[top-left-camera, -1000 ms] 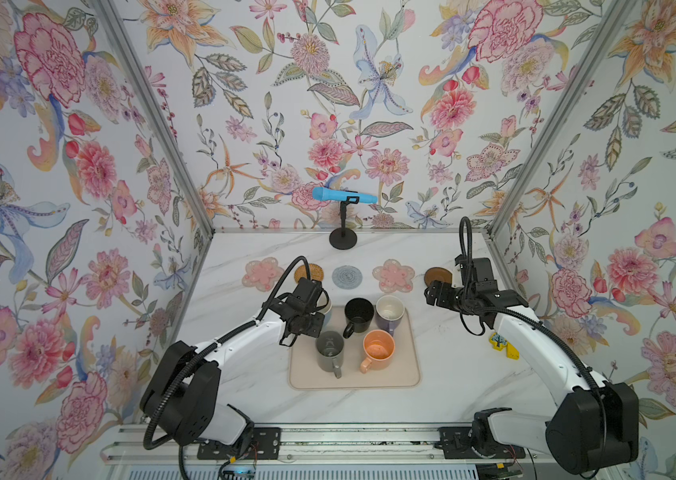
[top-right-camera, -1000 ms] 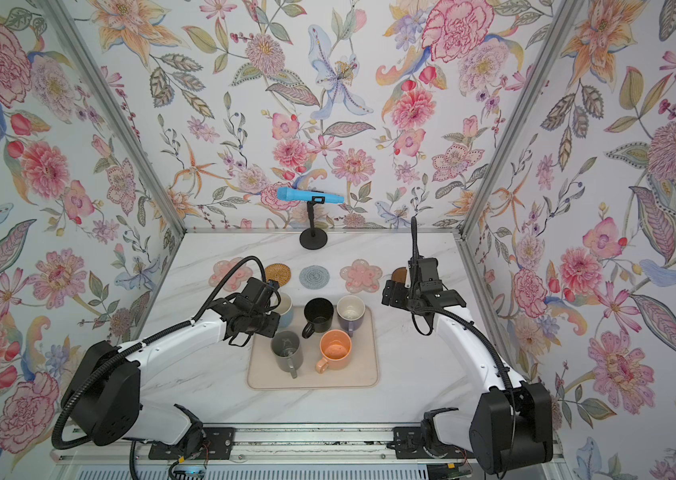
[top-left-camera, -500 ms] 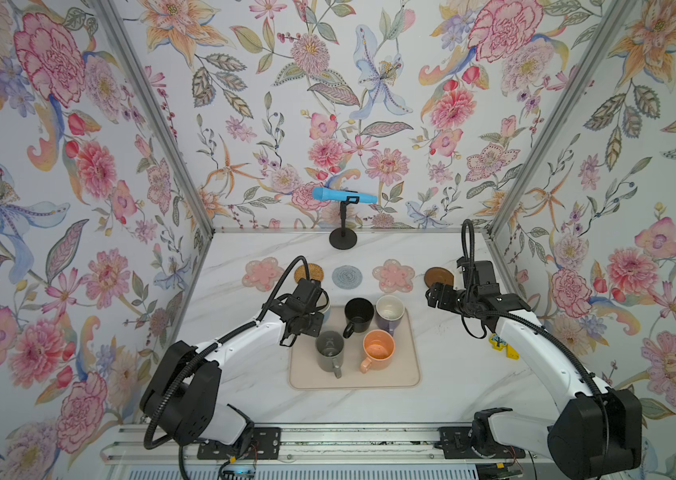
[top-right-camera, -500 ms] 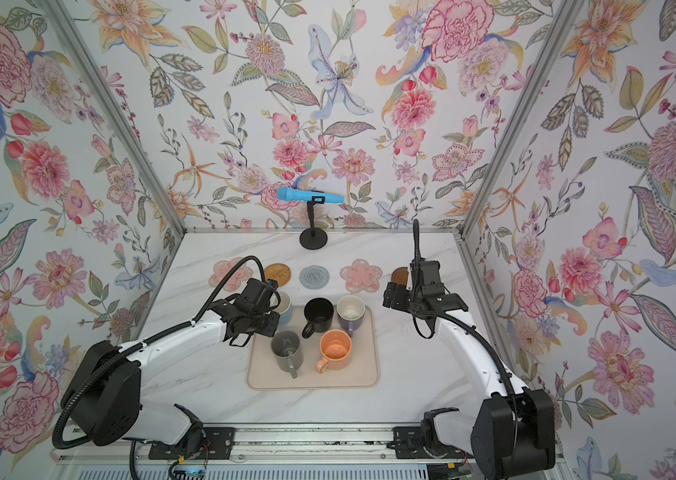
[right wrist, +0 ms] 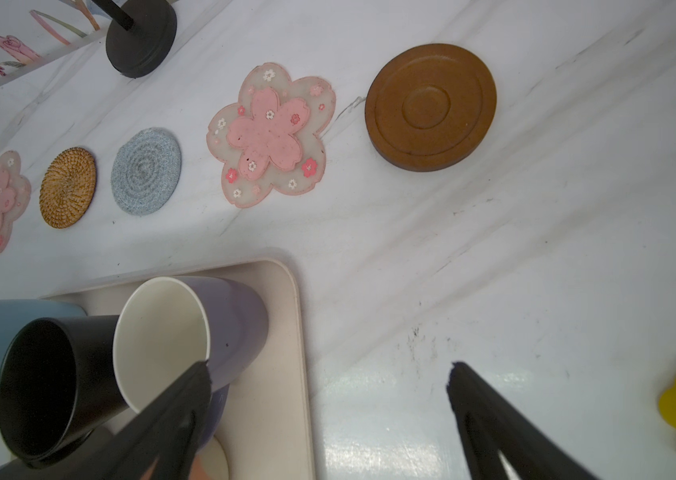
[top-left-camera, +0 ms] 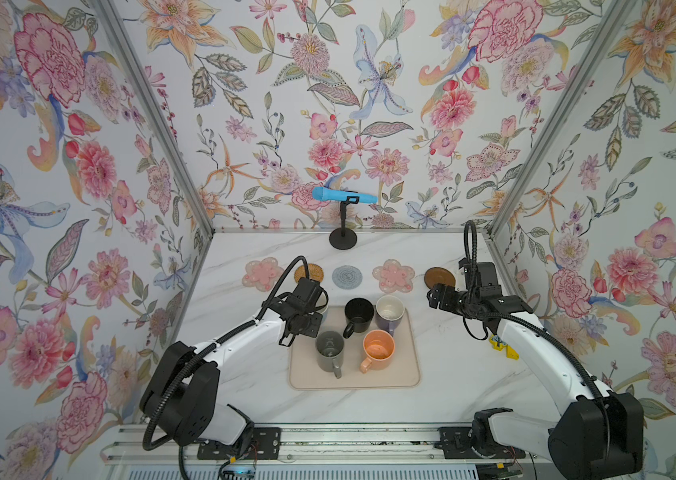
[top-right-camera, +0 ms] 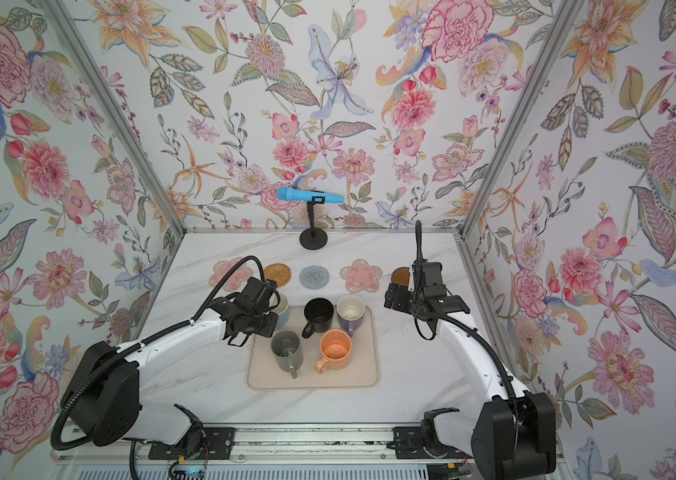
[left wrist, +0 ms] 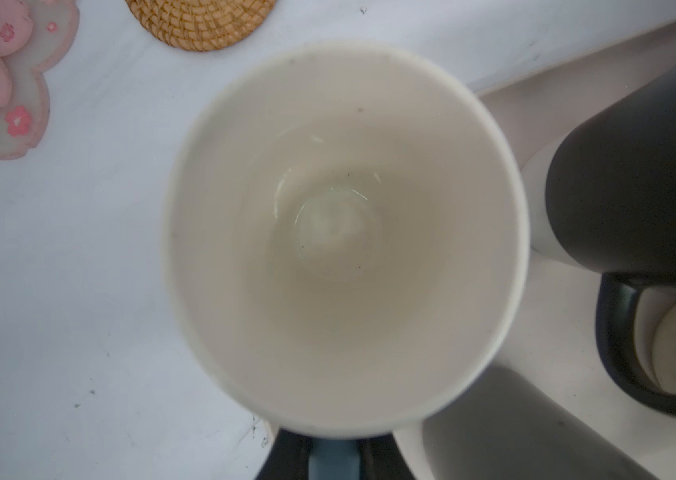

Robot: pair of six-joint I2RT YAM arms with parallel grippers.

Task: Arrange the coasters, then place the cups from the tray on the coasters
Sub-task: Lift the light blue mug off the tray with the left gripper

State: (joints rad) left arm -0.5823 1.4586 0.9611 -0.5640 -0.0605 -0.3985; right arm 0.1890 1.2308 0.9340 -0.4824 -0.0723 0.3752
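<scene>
Left gripper (left wrist: 334, 455) pinches light blue mug (left wrist: 344, 241) by its handle, arm outstretched; right gripper (right wrist: 328, 368) hangs open

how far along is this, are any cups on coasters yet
Done: the five coasters lie in a row behind the tray. In hand: the left gripper is shut on the handle of the blue cup, beside the tray's edge. Left: every coaster is bare; that cup plus the black cup, purple cup, grey cup and orange cup on the tray need placing. The right gripper is open, empty.
</scene>
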